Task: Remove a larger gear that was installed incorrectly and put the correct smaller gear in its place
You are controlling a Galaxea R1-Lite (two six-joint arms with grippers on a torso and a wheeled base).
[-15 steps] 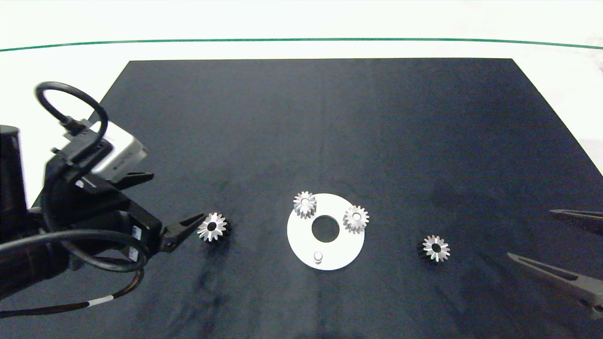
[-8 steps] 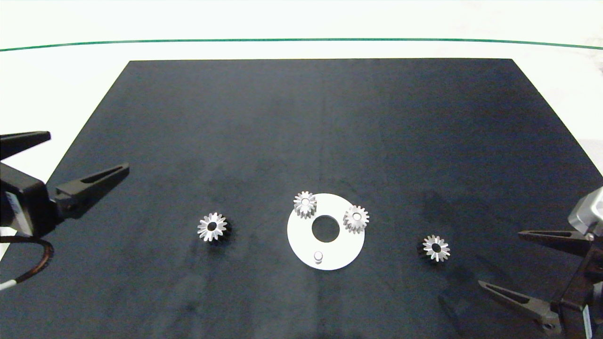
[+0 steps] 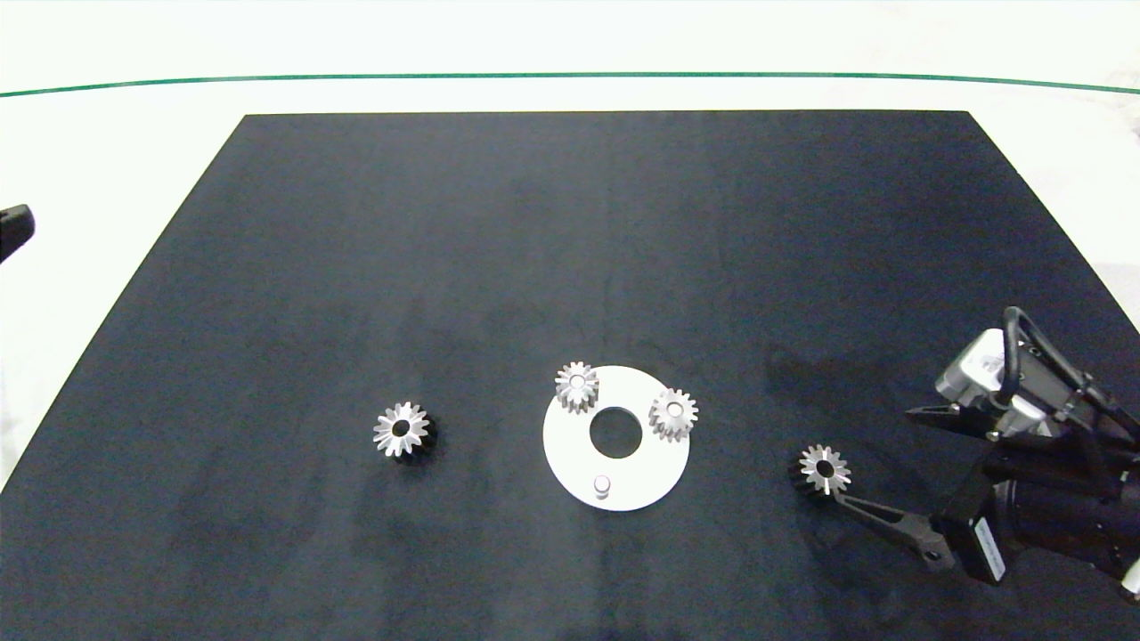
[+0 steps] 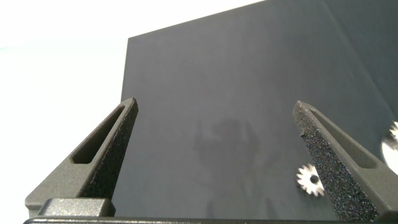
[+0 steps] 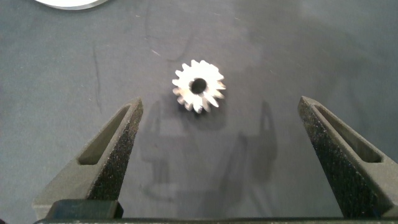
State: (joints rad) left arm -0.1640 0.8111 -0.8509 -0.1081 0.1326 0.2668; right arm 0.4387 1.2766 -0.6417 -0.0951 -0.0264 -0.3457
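The larger gear [image 3: 403, 430], star-faced, lies on the black mat left of the white disc [image 3: 570, 445]; it also shows in the left wrist view [image 4: 310, 180]. The smaller gear [image 3: 824, 469] lies on the mat right of the disc. My right gripper [image 3: 873, 457] is open just right of it. In the right wrist view the smaller gear [image 5: 199, 86] sits at the mouth of the open right gripper [image 5: 219, 104], touching neither finger. Two flat-topped gears [image 3: 577, 385] [image 3: 673, 414] stand on the disc, and a bare peg [image 3: 602, 484] stands at its near edge. My left gripper [image 4: 216, 104] is open and empty, far left.
The black mat [image 3: 570, 223] covers most of the white table. A dark tip of the left arm [image 3: 13, 231] shows at the head view's left edge. The disc's edge [image 4: 392, 149] shows in the left wrist view.
The left arm has drawn back from the larger gear to the left edge. The right arm has come in from the right until its open fingers reach the smaller gear.
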